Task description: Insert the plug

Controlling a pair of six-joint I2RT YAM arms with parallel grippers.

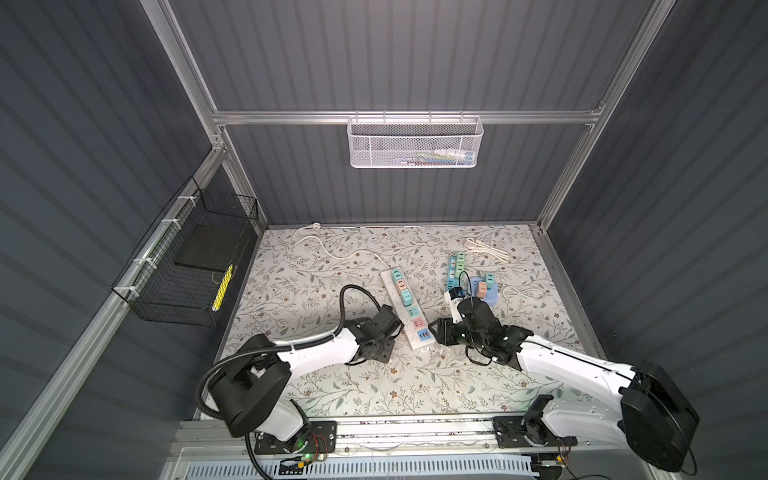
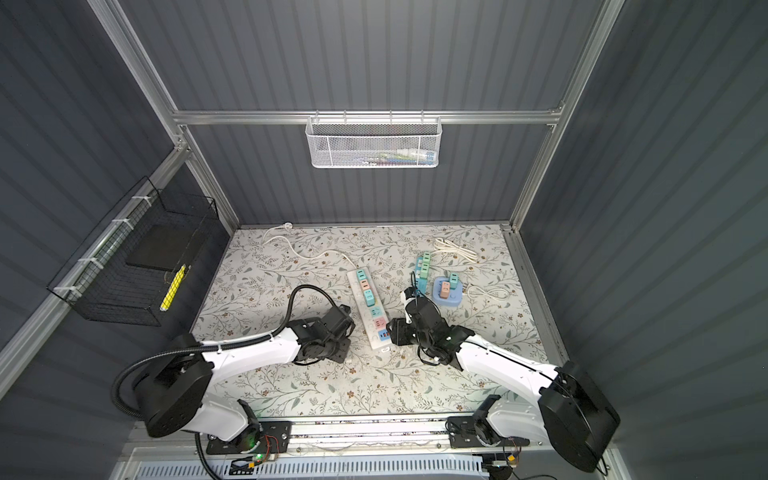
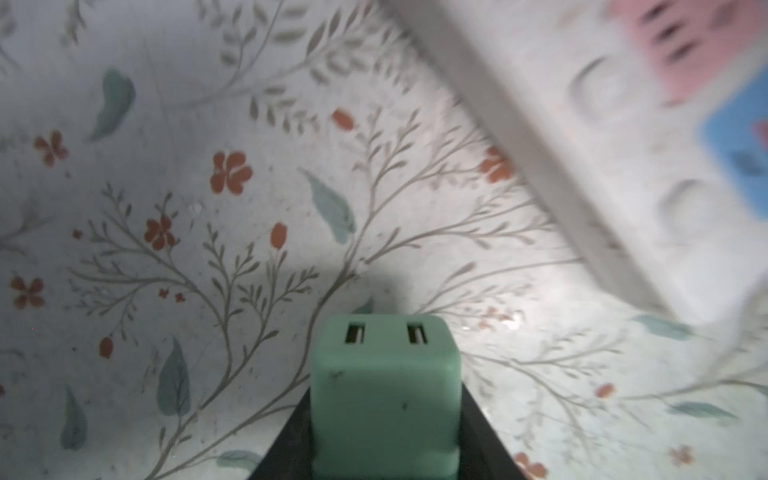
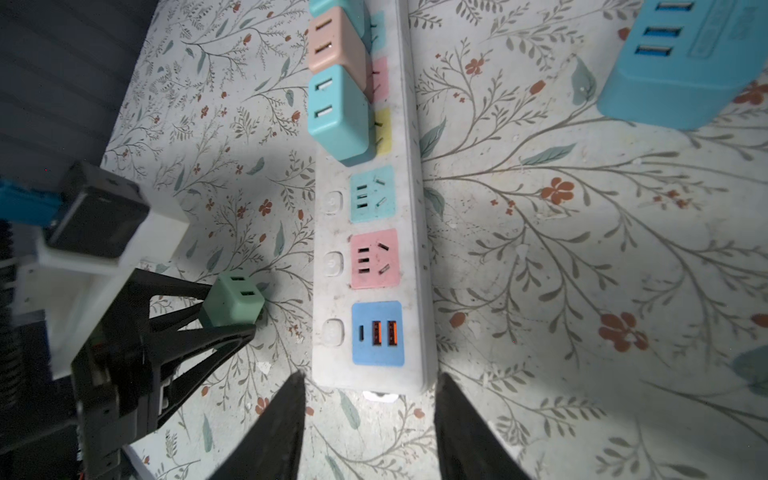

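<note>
Plug [image 3: 384,395] of mint green sits clenched in the left claw [image 4: 243,316], close to the desk [image 4: 582,291] and just beside the free sockets [image 4: 372,194] of the white power strip [image 4: 411,249], while the right claw [image 4: 372,382], jaws spread, hovers above and beside the strip's near end, probably to brace it for insertion.

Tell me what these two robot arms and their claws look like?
Both the left arm and right arm have smooth white shells between bulky black rounded joints. A ribbed black hose loops along the left one; thin black wires trail by the right wrist. The left claw and right claw have matte black fingers; the left's are open triangular frames tapering to points.
</note>
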